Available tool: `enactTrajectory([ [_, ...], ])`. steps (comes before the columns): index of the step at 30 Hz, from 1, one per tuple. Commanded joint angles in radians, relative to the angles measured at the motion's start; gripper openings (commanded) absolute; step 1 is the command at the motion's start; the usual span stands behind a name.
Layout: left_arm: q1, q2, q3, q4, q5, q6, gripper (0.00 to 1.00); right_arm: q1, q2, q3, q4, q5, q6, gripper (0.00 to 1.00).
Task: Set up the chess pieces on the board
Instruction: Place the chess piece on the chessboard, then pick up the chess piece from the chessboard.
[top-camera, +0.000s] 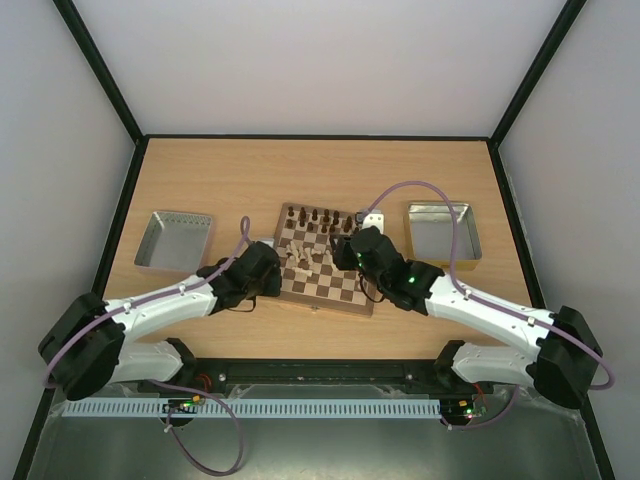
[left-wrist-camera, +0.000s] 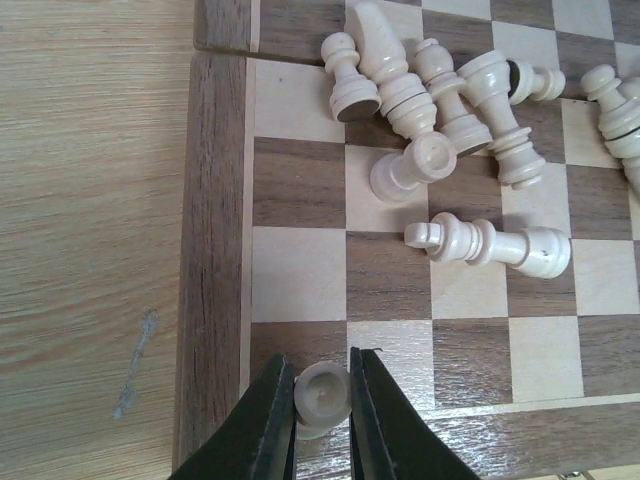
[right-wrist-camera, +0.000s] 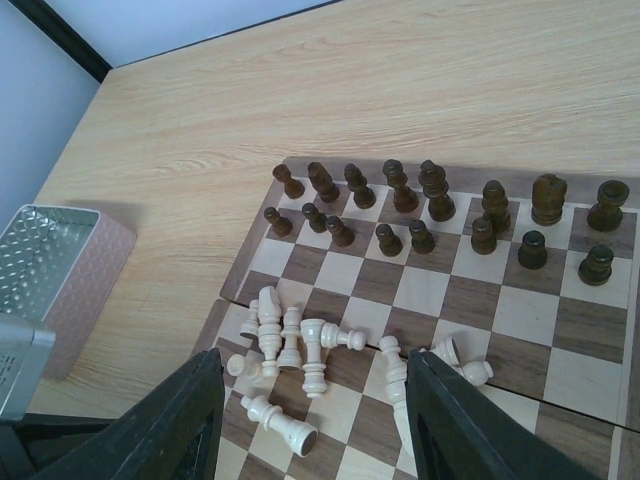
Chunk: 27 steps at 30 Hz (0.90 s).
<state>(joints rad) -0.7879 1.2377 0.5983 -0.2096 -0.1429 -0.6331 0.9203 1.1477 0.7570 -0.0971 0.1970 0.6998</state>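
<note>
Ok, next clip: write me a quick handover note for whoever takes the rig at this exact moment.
Left gripper: shut on a cream piece, upright at the near-left corner square of the board.
Right gripper: open and empty, above the middle of the board.
Done: dark pieces stand in two rows along the far edge.
Left: the other cream pieces are heaped mid-board, most on their sides. They need standing up in the two near rows.

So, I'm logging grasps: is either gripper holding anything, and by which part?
Left gripper pinches a pale piece by its sides; right gripper holds nothing.
</note>
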Motion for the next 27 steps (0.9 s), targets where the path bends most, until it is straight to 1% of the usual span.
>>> enactTrajectory([
  [1,-0.015,0.011,-0.024,0.074,-0.034,-0.008,0.12,0.002,0.012,-0.001,0.030,0.016,0.021,0.49],
  [14,-0.032,0.037,-0.065,0.102,-0.062,-0.002,0.15,0.002,0.031,-0.003,0.037,0.010,0.025,0.49],
  [15,-0.032,0.040,-0.065,0.104,-0.064,-0.002,0.16,0.002,0.033,-0.002,0.037,0.009,0.025,0.49],
  [16,-0.035,0.041,-0.065,0.105,-0.066,-0.002,0.20,0.002,0.036,0.001,0.035,0.006,0.026,0.49],
  [18,-0.037,0.036,-0.065,0.103,-0.071,-0.003,0.25,0.002,0.035,0.002,0.035,0.004,0.027,0.49],
  [27,-0.037,-0.011,-0.028,0.058,-0.077,-0.004,0.44,0.002,0.029,0.012,0.021,-0.005,0.037,0.49],
])
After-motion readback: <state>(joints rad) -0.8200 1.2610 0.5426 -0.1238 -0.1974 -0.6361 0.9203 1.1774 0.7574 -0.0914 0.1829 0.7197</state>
